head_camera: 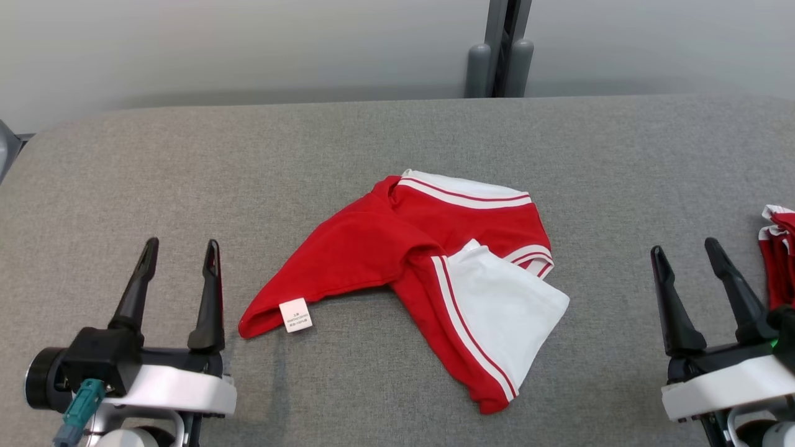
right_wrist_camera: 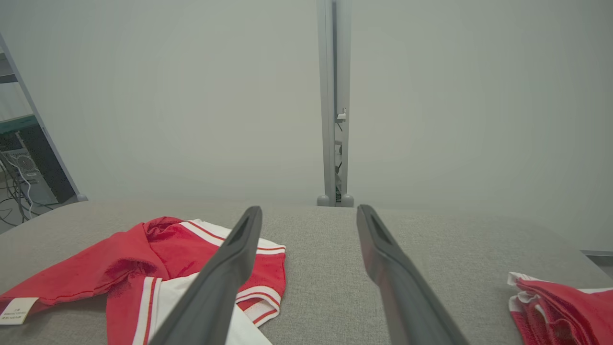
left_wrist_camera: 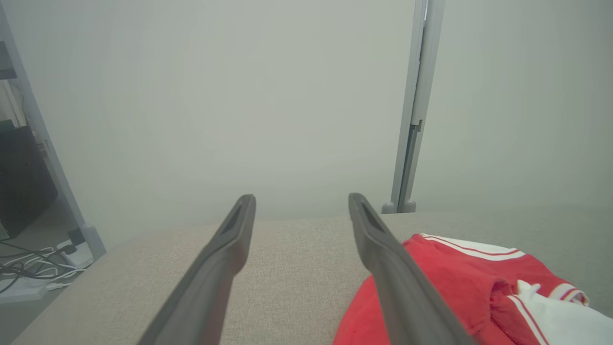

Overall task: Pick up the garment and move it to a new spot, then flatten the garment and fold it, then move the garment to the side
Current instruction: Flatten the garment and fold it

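- Head view: the garment (head_camera: 397,248), red with white panels and stripes, lies crumpled near the middle of the grey cloth-covered table (head_camera: 397,136), its white label (head_camera: 295,315) at the near-left tip. The left gripper (head_camera: 182,243) stands at the lower left, jaws spread wide and empty, just beside the garment's left tip without touching it. The right gripper (head_camera: 684,246) stands at the lower right, jaws equally wide and empty, well apart from the garment. A second red-and-white pile (head_camera: 779,261) sits at the right edge, beside the right gripper.
- Left wrist view: the left gripper (left_wrist_camera: 301,197) has its fingers parted over bare table, nothing between them. The garment (left_wrist_camera: 459,268) lies at the lower right, partly behind one finger.
- Right wrist view: the right gripper (right_wrist_camera: 309,209) is also spread and empty. The garment (right_wrist_camera: 143,254) lies to the lower left, the second red-and-white pile (right_wrist_camera: 560,306) at the lower right, and a grey post (right_wrist_camera: 334,96) rises behind the table.
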